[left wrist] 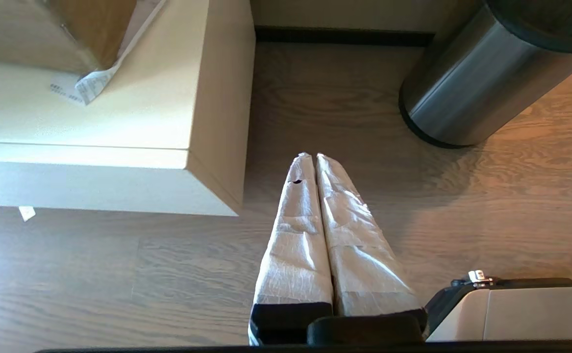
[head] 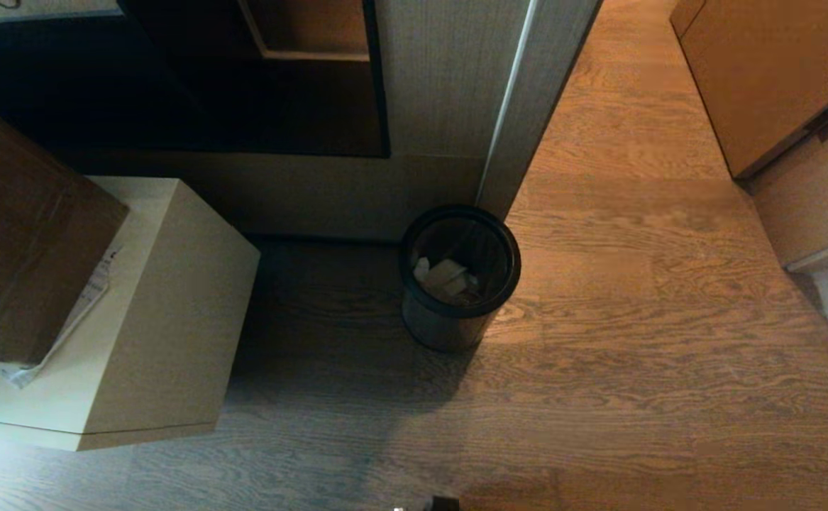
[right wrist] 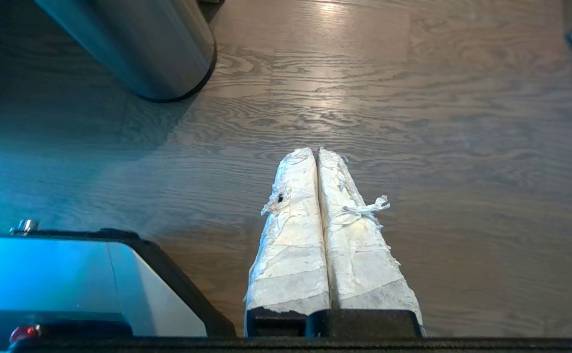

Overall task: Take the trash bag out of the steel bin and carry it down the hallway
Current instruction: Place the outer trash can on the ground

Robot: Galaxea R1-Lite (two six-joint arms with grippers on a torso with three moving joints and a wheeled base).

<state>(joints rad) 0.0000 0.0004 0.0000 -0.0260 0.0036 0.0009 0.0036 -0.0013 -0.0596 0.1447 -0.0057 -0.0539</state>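
A brown cardboard box [head: 23, 241] rests on a beige cabinet [head: 172, 319]; wooden floor [head: 633, 355] around.

The steel bin [head: 460, 278] stands against the wall corner, right of a cabinet [head: 165, 312] bearing a box [head: 23, 234].

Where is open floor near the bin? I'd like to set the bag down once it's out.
Bare wood floor lies right of the steel bin, toward the wooden cabinet. The left is tighter: only a shadowed strip separates the bin from the beige box; the wall corner is right behind.
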